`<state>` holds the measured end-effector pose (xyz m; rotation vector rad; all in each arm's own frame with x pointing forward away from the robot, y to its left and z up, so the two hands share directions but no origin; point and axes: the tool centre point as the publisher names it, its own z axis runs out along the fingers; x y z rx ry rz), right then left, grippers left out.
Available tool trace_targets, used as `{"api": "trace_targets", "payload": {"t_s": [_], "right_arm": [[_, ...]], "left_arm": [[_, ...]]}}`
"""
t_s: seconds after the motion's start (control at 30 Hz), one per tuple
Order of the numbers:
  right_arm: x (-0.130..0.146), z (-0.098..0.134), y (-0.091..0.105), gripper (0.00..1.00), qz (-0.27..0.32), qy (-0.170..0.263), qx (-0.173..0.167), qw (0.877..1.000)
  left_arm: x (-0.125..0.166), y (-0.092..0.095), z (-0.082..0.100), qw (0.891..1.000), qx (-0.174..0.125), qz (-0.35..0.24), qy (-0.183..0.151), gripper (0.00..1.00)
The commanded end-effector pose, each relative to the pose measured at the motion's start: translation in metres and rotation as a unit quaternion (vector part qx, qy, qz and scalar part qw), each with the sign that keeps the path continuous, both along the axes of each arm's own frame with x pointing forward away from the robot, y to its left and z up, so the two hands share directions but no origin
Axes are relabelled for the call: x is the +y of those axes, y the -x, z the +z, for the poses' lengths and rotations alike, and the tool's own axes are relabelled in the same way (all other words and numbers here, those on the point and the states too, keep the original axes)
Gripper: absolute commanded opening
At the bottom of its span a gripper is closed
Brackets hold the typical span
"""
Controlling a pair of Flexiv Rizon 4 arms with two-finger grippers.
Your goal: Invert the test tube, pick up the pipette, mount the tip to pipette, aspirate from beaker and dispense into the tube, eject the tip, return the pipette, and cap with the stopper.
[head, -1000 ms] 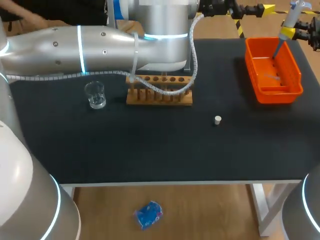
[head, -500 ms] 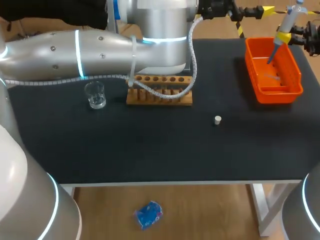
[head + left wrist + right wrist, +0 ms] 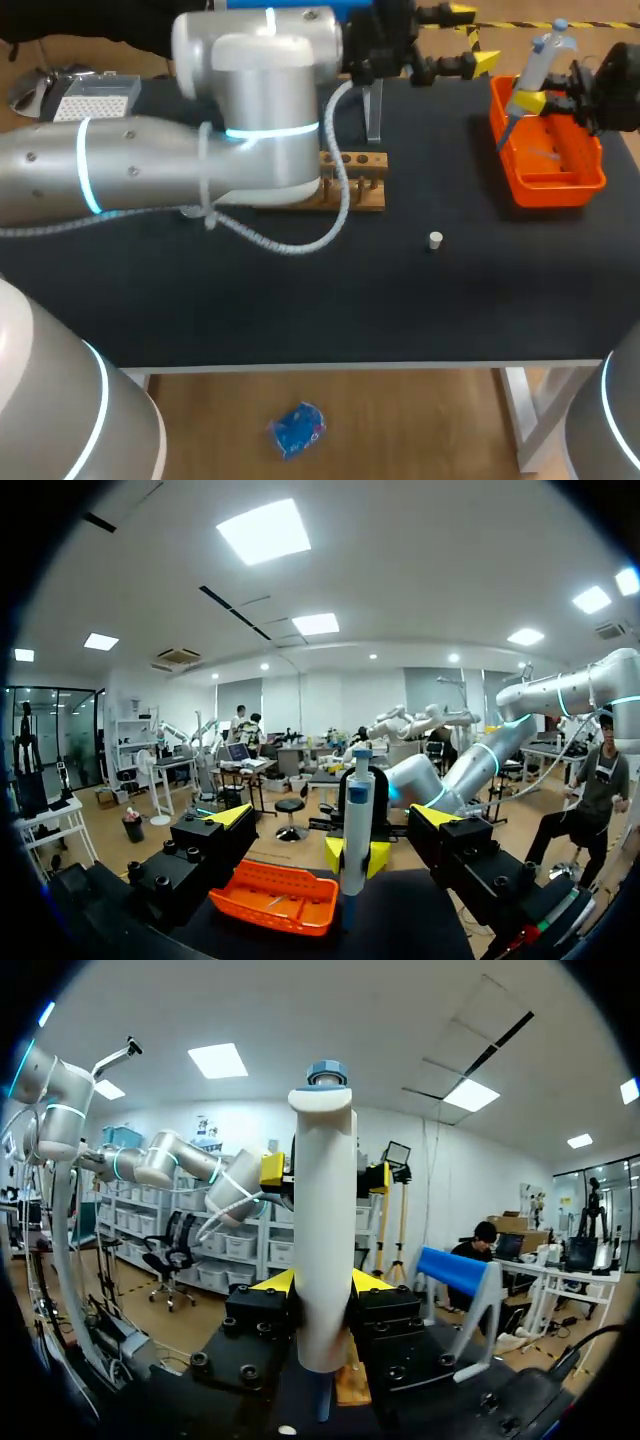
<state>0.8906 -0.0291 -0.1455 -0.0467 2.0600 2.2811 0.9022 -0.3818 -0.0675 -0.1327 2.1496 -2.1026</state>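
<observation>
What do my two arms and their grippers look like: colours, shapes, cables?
The left arm and right arm are thick, round, silver-grey tubes with glowing light-blue rings at the joints. A white braided cable runs loosely along the left arm. The left gripper and right gripper have blocky black fingers with bolt heads and bright yellow tips.

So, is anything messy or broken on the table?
Nothing looks spilled or broken. The small white stopper sits alone on the table, apart from the wooden rack. The pipette leans in the right gripper near the orange tray.
</observation>
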Motion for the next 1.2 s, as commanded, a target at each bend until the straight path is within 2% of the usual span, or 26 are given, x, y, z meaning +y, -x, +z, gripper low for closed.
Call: {"api": "trace_targets", "payload": {"t_s": [0.03, 0.13, 0.8, 0.87, 0.97, 1.03, 1.2], "right_arm": [[0.032, -0.008, 0.024, 0.0, 0.01, -0.005, 0.013, 1.0], [0.049, -0.011, 0.035, 0.0, 0.028, -0.002, 0.017, 0.999], [0.049, -0.011, 0.035, 0.0, 0.028, -0.002, 0.017, 0.999], [0.058, -0.016, 0.04, 0.0, 0.033, 0.012, 0.012, 0.999], [0.069, -0.02, 0.046, 0.0, 0.041, 0.011, 0.015, 0.999], [0.076, -0.024, 0.05, 0.0, 0.048, 0.013, 0.019, 0.999], [0.099, -0.029, 0.062, 0.0, 0.065, 0.003, 0.026, 0.998]], "left_arm": [[0.063, 0.034, -0.011, 0.999, -0.002, 0.05, 0.015, 1.0], [0.082, 0.041, -0.013, 0.998, 0.004, 0.064, 0.012, 1.0], [0.082, 0.041, -0.013, 0.998, 0.004, 0.064, 0.012, 1.0], [0.088, 0.039, -0.017, 0.998, 0.008, 0.051, 0.018, 1.0], [0.099, 0.04, -0.021, 0.999, 0.02, 0.038, 0.017, 1.0], [0.108, 0.041, -0.024, 0.999, 0.028, 0.034, 0.006, 1.0], [0.128, 0.044, -0.029, 0.999, 0.019, 0.03, 0.01, 1.0]]}}
